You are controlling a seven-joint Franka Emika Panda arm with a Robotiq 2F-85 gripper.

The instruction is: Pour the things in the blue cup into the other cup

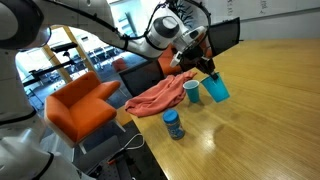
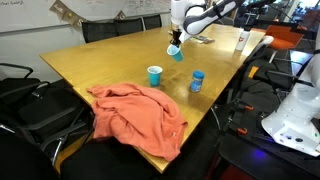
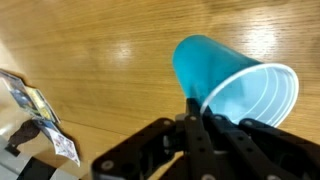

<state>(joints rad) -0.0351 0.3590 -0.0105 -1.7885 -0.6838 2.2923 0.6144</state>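
Observation:
My gripper is shut on the rim of the blue cup, a turquoise tapered cup. I hold it tilted above the wooden table. In both exterior views the held cup hangs under the gripper, off the table. The other cup, shorter with a pale inside, stands upright on the table beside the cloth, apart from the held cup. I can see that the held cup is empty.
An orange-red cloth lies at the table edge. A small dark-blue patterned jar stands near the table's edge. A white bottle stands far off. Printed leaflets lie on the table in the wrist view.

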